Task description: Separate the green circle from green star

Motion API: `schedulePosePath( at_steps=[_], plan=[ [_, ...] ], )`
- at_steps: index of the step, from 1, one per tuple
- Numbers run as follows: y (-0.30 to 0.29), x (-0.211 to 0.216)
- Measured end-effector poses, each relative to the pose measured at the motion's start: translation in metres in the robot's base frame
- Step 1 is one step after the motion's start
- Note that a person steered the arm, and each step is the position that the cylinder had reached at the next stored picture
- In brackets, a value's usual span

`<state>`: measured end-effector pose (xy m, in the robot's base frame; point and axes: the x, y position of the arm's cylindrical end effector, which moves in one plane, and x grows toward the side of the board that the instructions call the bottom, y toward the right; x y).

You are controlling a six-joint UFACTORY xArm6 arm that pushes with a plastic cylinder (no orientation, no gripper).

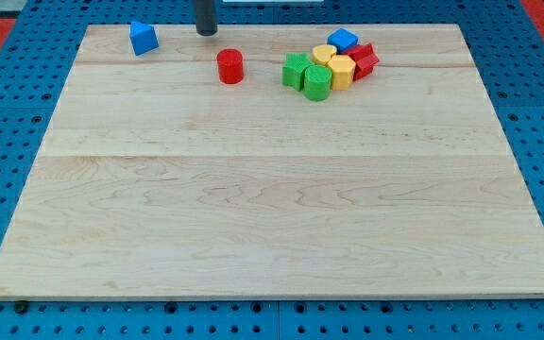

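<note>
Item: small green wooden circle block point(317, 83), rigid, light, likely slides readily; it touches the green wooden star block point(296, 71) at the pale wooden surface's point(253, 208) top. We carry no claw; my tip point(206, 32) stands well left, so we would push its star-side edge.

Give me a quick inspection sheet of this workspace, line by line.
Surface: wooden board, pale, seams visible.
Job's things: green circle touching green star, view's top right.
Clutter: yellow blocks, blue block and red block bunched beside them; red cylinder apart; blue block at view's top left.
End effector: my tip, above-left of the red cylinder, touching nothing.
Cables: nothing seen.
Surroundings: blue perforated base.
</note>
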<state>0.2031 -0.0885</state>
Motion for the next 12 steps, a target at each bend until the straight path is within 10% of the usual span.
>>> schedulePosePath(
  at_steps=[4, 12],
  plan=[
    [0.128, 0.063],
    [0.156, 0.16]
  ],
)
